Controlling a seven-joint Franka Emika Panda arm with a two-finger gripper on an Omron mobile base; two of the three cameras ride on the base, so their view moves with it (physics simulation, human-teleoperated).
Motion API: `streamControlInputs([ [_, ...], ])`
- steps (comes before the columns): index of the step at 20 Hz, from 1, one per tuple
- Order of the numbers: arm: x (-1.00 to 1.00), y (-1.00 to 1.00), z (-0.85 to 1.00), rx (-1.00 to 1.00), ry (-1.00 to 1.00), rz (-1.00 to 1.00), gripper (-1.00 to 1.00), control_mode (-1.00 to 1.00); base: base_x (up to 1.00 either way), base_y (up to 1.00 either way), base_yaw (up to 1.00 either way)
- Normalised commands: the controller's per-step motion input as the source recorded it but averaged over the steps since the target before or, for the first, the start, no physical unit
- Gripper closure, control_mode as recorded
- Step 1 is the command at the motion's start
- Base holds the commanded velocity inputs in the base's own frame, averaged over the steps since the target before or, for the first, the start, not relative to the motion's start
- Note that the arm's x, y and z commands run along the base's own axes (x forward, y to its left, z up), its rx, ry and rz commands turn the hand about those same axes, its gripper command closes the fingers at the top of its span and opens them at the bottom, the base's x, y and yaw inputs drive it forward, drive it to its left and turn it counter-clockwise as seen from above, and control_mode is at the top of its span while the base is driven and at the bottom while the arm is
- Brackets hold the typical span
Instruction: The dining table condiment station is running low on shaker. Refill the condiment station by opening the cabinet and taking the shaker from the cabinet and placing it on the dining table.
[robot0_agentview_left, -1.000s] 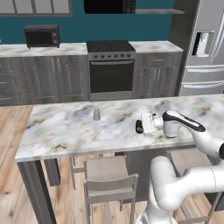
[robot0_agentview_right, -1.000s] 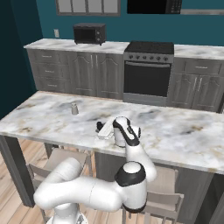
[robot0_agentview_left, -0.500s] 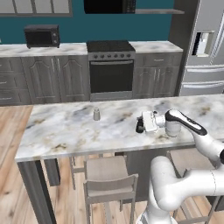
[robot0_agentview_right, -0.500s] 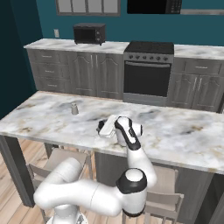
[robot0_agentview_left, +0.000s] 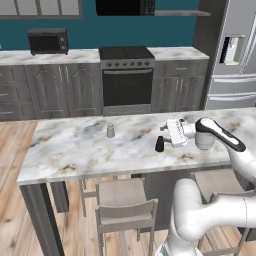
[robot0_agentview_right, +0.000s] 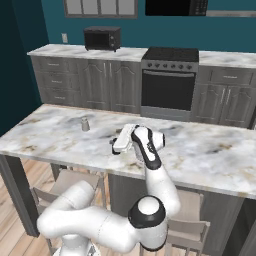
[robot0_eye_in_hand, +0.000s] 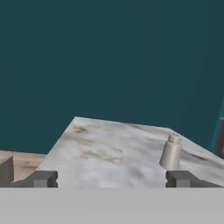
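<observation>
**Black shaker standing on the marble table, gripper beside it**

On the dining table (robot0_agentview_left: 75, 150), the shaker (robot0_agentview_left: 159, 144) stands upright on the marble top, a little way in from the near edge. Just to its right in the left base view, the gripper (robot0_agentview_left: 165, 134) hangs level above the tabletop, its white hand turned sideways and pointing along the table toward the far left end. The shaker sits free of the fingers, close beside and slightly below them, with nothing clamped around it.

From the hand view, the 2 dark fingertips (robot0_eye_in_hand: 40, 178) rise at the bottom corners, spread wide with bare marble between them, so the jaws stand apart and hold nothing. Ahead of them a pale grey shaker (robot0_eye_in_hand: 171, 151) stands upright on the table; the left base view shows it (robot0_agentview_left: 110, 131) well apart from the black one, nearer the table's back edge. Beyond the table run grey lower cabinets, an oven (robot0_agentview_left: 127, 80) and a microwave (robot0_agentview_left: 47, 41) on the counter.
</observation>
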Motion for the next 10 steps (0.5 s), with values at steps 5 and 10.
streamControlInputs([
  [5, -0.36, 0.04, 0.78, -0.11, -0.10, 0.00, -1.00, -1.00, 0.00, 0.00, 0.00],
  [10, -0.51, 0.11, 0.64, -0.19, -0.13, -0.04, -1.00, -1.00, 0.00, 0.00, 0.00],
])
